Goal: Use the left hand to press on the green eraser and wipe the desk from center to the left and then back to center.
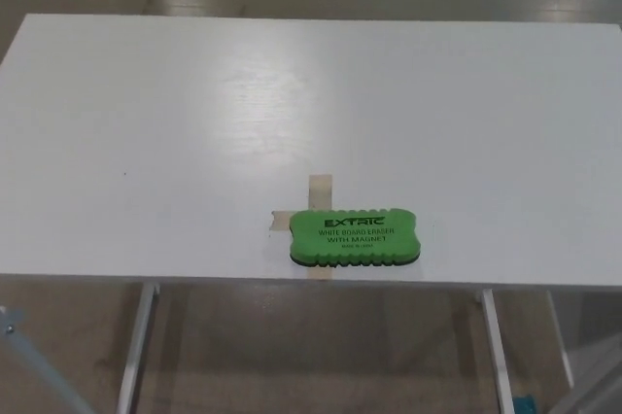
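A green whiteboard eraser [355, 236] with black lettering lies flat on the white desk [194, 122], near the front edge and a little right of centre. It covers part of a beige tape cross [320, 188] stuck to the desk. Nothing touches the eraser. Neither of my hands shows in the head view.
The desk's front edge [194, 280] runs just below the eraser. Under it stand metal legs [134, 346] on a brownish floor. A grey bar [29, 361] crosses the lower left corner.
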